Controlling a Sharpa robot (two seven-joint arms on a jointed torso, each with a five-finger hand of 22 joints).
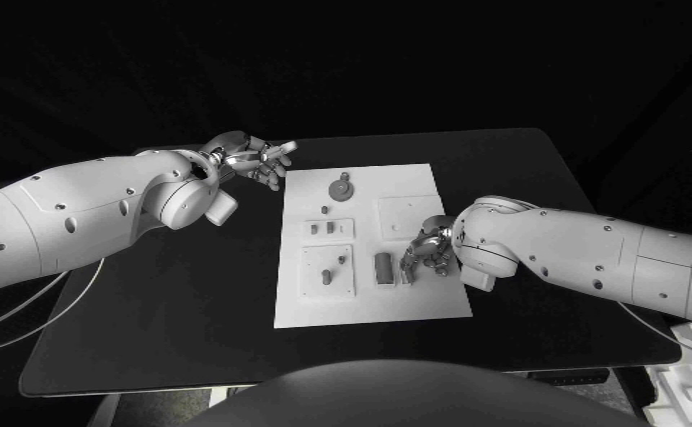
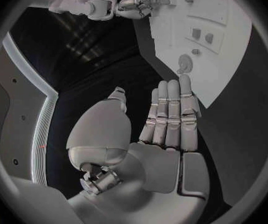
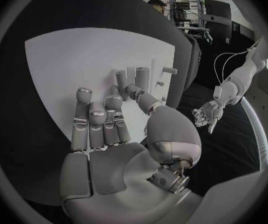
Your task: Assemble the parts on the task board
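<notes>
With the task board (image 1: 368,307) at mid-bench, the right robot hand (image 1: 430,247), thumb and index finger around a small cylinder, should settle squarely over the parts (image 1: 384,268) near its right edge, while the left robot hand (image 1: 253,160) waits spread

white task board (image 1: 368,312) mid-table, small parts (image 1: 342,188) on it

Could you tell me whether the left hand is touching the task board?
Apart: in the head view the left hand hovers open beyond the task board's far left corner.
</notes>
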